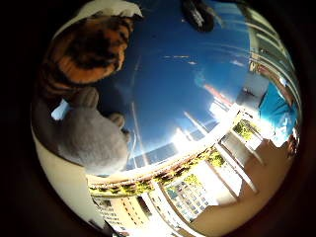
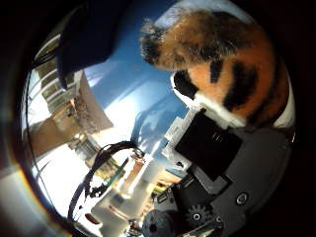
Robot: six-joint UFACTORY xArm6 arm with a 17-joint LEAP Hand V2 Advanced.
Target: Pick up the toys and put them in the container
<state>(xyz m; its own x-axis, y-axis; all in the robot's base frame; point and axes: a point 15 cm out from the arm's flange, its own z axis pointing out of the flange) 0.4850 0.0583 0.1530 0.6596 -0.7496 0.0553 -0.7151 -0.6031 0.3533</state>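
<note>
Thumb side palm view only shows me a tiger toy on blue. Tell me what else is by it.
Observer: A grey toy lies right beside the tiger toy, touching it.
Operator: Say where the blue ends.
Observer: The blue surface ends at a curved white rim, and the grey toy lies close to that rim.
Operator: Report any third toy.
Observer: None shows in the little finger side view; only those two toys are on the blue.
</note>
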